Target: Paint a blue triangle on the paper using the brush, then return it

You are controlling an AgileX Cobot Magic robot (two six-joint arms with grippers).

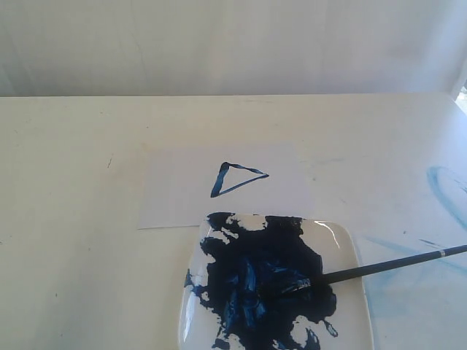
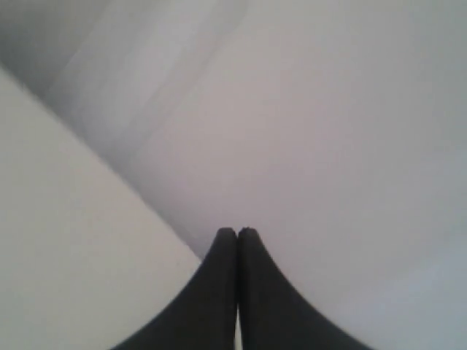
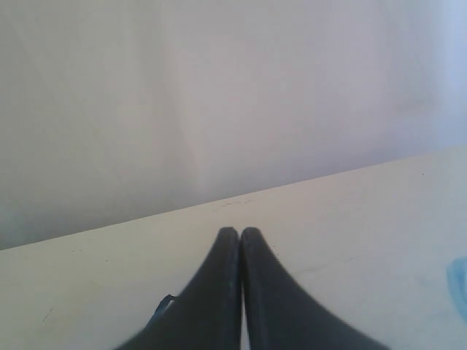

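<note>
Our brush [image 1: 379, 267] lies lower right, bristles in the plate's [image 1: 344, 235] paint, handle past its rim. The blue triangle [image 1: 239, 186] sits mid-frame on the paper [image 1: 175, 189]. Left gripper [image 2: 237, 232] and right gripper [image 3: 240, 232] are pinched together, holding nothing. We judge a nudge could roll the brush, smearing paint.

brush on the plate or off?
On: brush lies with bristles in the blue paint on the plate, handle out past its right rim.
</note>
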